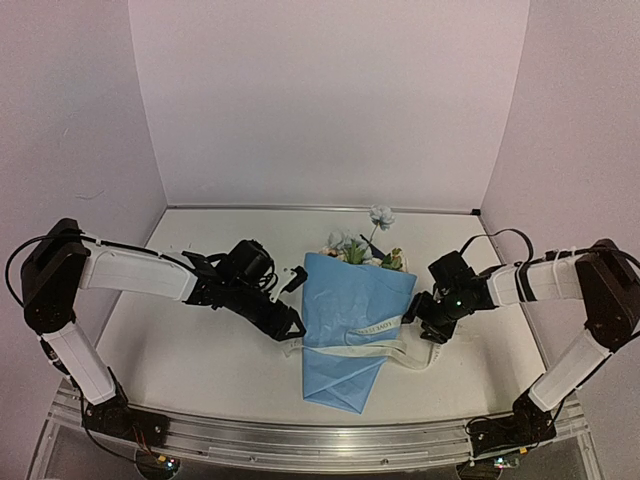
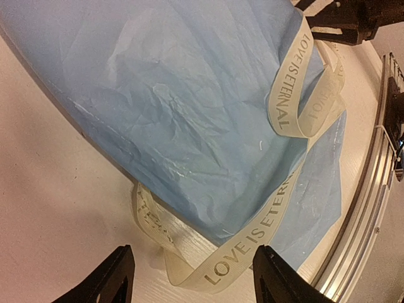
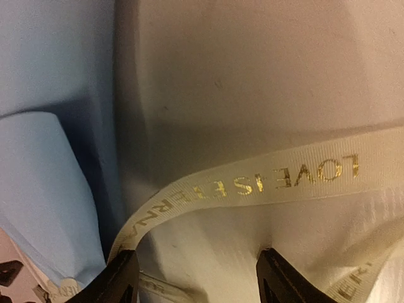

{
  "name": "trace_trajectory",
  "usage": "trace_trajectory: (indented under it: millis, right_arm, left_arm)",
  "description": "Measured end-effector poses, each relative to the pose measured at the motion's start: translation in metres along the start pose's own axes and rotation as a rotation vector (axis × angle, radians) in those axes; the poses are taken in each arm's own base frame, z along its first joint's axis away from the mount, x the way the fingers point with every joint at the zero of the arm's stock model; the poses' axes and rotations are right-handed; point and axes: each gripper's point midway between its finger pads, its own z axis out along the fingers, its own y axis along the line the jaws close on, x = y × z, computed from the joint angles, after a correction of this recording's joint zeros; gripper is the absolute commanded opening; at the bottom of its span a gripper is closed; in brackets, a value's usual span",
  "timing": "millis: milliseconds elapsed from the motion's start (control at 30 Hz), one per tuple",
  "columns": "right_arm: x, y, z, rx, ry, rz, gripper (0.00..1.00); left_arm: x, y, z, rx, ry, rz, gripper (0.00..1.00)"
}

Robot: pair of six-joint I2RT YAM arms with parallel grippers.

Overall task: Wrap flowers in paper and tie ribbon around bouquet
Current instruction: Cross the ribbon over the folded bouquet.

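On the white table (image 1: pixel 200 350) the bouquet (image 1: pixel 350 300) is laid flat at the centre, its long axis run from 12 to 6 o'clock in the top view. The flowers (image 1: pixel 362 243) are seen at the wide 12 o'clock end, and the blue paper (image 1: pixel 345 375) is narrowed to a point at 6 o'clock.

The ribbon (image 1: pixel 372 349) is laid across the lower part of the cone on a line from 9 to 3 o'clock, square to that axis. In the left wrist view it is seen to come out from under the paper at the 9 o'clock edge, to curl into a loop on the table and to pass back over the top face. No knot can be seen, so the tying is judged not yet done.

The left gripper (image 2: pixel 192 278) is placed just beside the cone's 9 o'clock edge with its jaws spread and nothing pinched. The ribbon's loop is lying on the table just ahead of them. The right gripper (image 3: pixel 197 268) is placed at the 3 o'clock edge, likewise spread and holding nothing, with a run of ribbon crossing just ahead of its fingers.

Both ends of the ribbon are therefore nearest to the right arm. A pick-up of both ends, followed by a crossing over the cone, is judged to be called for next
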Motion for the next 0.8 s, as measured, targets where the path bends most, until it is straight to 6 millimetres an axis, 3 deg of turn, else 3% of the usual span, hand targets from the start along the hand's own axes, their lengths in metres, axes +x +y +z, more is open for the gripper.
trace_trajectory:
  millis: [267, 467, 800]
  right_arm:
    - [-0.021, 0.01, 0.005, -0.114, -0.14, 0.077, 0.56]
    - [-0.021, 0.004, 0.003, -0.112, -0.163, 0.101, 0.46]
    - [-0.015, -0.001, -0.012, -0.109, -0.163, 0.111, 0.46]
  left_arm:
    - [-0.002, -0.001, -0.001, 0.001, -0.004, 0.007, 0.66]
    - [-0.011, -0.003, -0.001, 0.005, -0.014, 0.013, 0.66]
    - [-0.01, -0.005, -0.002, 0.012, -0.005, 0.033, 0.65]
